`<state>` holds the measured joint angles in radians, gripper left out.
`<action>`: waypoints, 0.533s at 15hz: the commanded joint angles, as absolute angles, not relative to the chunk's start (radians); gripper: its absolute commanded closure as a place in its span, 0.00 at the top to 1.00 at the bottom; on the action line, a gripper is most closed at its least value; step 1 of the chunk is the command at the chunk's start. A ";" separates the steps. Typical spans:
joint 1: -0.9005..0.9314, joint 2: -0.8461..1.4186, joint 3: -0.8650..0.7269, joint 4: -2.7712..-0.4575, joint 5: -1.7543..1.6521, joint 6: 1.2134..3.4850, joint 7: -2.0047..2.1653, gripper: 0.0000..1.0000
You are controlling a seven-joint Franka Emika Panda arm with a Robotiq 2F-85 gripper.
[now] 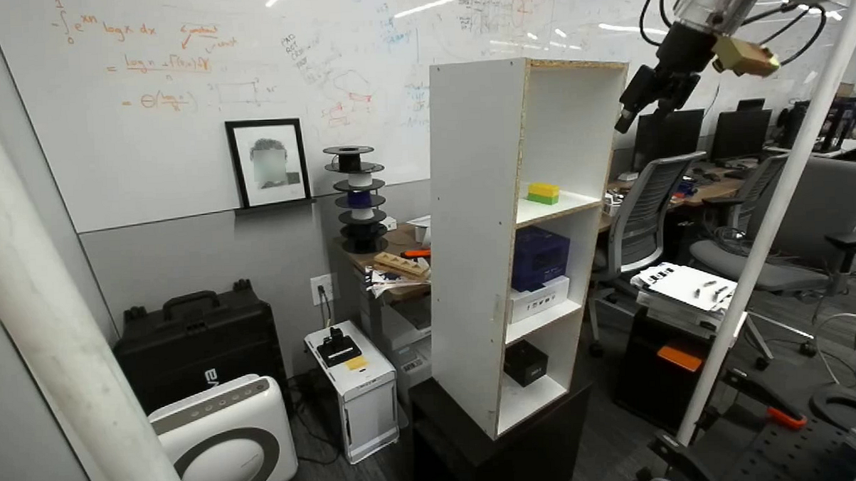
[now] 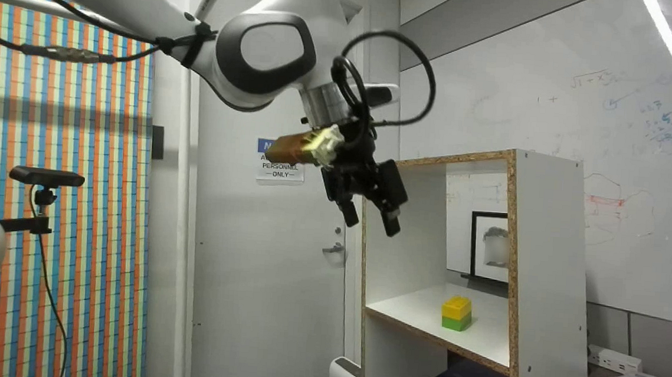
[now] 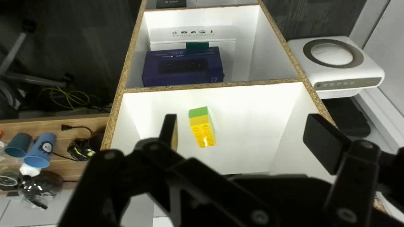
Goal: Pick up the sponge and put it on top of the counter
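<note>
The sponge shows as a small block, yellow above green with studs on top (image 1: 543, 193). It sits on the floor of the top compartment of the counter, a tall white open-fronted shelf unit (image 1: 477, 231). Both also show in an exterior view, sponge (image 2: 457, 313) and counter (image 2: 549, 274). My gripper (image 1: 644, 115) is open and empty, in front of and above the top compartment, apart from the sponge; it also shows in an exterior view (image 2: 371, 220). In the wrist view the sponge (image 3: 203, 127) appears between the spread fingers (image 3: 246, 135), nearer the left finger and farther off.
A dark blue-purple box (image 1: 540, 258) stands on a white box (image 1: 539, 301) in the middle compartment. A black box (image 1: 525, 363) is in the bottom one. The counter's side walls and chipboard front edges (image 3: 208, 85) frame the opening. A white pole (image 1: 769, 214) stands near the arm.
</note>
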<state>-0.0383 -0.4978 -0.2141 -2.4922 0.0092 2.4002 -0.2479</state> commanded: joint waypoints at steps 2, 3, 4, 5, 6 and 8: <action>0.074 -0.362 -0.378 -2.485 0.236 2.509 -0.567 1.00; 0.096 -0.323 -0.402 -2.477 0.286 2.530 -0.640 1.00; 0.114 -0.292 -0.420 -2.468 0.337 2.539 -0.702 1.00; 0.123 -0.248 -0.422 -2.457 0.391 2.578 -0.753 1.00; 0.128 -0.206 -0.414 -2.453 0.441 2.656 -0.789 1.00; 0.187 -0.133 -0.437 -2.427 0.568 2.795 -0.857 1.00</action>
